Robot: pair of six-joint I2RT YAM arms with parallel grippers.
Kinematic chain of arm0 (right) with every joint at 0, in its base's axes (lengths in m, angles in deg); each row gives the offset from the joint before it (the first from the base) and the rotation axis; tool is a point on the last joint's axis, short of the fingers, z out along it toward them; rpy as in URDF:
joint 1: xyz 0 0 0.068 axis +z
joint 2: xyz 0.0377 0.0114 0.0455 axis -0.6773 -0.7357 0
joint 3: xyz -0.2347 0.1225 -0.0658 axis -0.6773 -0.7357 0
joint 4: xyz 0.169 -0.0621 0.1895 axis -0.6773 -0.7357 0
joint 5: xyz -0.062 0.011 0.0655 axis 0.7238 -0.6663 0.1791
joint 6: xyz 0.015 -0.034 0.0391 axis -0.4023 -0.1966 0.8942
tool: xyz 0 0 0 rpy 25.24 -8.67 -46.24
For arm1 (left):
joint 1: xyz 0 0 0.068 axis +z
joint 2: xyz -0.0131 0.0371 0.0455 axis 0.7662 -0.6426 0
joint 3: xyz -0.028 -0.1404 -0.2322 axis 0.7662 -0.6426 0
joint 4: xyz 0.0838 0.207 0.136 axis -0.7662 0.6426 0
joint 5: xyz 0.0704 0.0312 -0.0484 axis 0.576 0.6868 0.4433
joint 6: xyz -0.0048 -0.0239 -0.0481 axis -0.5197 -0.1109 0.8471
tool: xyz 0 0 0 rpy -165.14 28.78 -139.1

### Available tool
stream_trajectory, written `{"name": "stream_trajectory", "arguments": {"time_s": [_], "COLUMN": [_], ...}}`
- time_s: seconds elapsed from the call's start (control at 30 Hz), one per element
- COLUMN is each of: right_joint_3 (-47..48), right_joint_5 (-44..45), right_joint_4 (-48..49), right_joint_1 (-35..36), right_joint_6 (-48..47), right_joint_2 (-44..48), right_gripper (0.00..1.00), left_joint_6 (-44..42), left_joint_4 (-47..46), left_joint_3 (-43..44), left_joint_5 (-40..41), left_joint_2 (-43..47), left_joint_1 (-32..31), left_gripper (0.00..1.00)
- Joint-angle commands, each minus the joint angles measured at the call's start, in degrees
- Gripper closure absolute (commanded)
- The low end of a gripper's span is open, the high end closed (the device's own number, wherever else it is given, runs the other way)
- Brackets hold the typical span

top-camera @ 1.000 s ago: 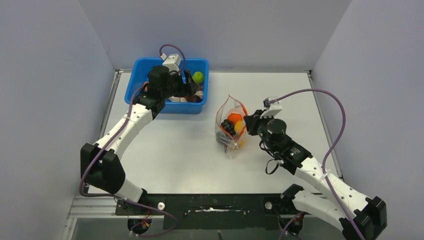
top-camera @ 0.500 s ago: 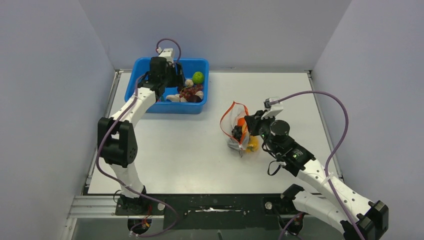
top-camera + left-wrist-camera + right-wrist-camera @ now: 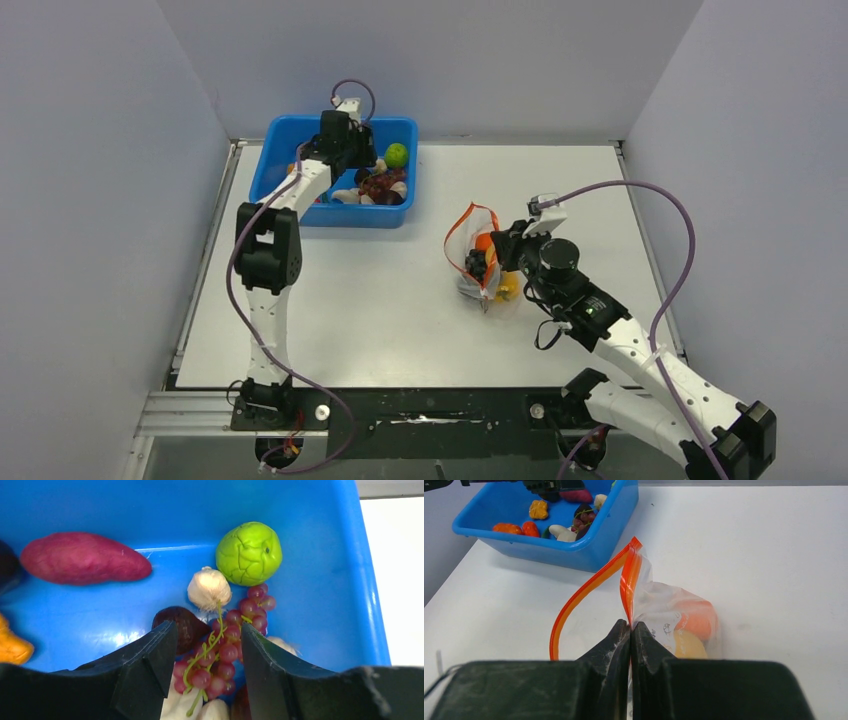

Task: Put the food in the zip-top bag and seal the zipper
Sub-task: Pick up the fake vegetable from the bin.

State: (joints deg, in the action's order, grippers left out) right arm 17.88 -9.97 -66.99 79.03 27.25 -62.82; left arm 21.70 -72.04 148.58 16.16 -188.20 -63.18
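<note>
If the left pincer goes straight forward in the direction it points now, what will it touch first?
The left pincer would most likely meet the bunch of red grapes first; it lies between the open fingers in the blue bin, with the garlic bulb just beyond. Depth is uncertain.

From above we overlook the whole table [image 3: 380, 300]. Our left wrist view hangs close over the blue bin [image 3: 320, 605]; the right wrist shows it upper left.
</note>
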Motion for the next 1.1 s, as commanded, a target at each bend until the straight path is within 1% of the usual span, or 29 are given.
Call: {"name": "stream_trajectory", "arguments": {"time_s": [0.0, 0.13, 0.23, 0.3, 0.7, 0.97, 1.07], "right_joint_3": [4.1, 4.4, 5.3, 5.3, 5.2, 5.1, 5.0], "right_joint_5": [0.5, 1.6, 2.0, 2.4, 2.3, 3.7, 3.9], "right_joint_4": [1.0, -0.6, -1.9, -2.0, -1.3, -1.2, -0.9], "right_joint_1": [-0.3, -0.3, -0.3, -0.3, -0.3, -0.3, -0.3], "right_joint_6": [0.1, 0.7, 0.7, 0.8, 2.1, 3.1, 3.6], "right_joint_2": [-0.2, 0.1, 0.1, 0.2, -1.5, -1.1, -1.2], "right_gripper": [1.00, 1.00, 1.00, 1.00, 1.00, 1.00, 1.00], "left_joint_6": [-0.4, -0.9, -1.0, -1.2, -2.2, -1.7, -1.9], "left_joint_4": [-2.1, -3.1, -3.9, -3.8, -6.2, -5.2, -5.6], "left_joint_3": [7.1, 10.9, 12.8, 14.1, 15.2, 20.2, 20.6], "left_joint_5": [-2.2, -2.4, -3.2, -4.1, -4.5, -5.3, -4.9], "left_joint_2": [-4.5, -8.9, -11.6, -13.0, -16.8, -20.6, -20.9], "left_joint_1": [0.2, 0.2, 0.3, 0.2, 0.6, 0.6, 0.6], "left_gripper": [0.51, 0.51, 0.46, 0.45, 0.41, 0.41, 0.45]}}
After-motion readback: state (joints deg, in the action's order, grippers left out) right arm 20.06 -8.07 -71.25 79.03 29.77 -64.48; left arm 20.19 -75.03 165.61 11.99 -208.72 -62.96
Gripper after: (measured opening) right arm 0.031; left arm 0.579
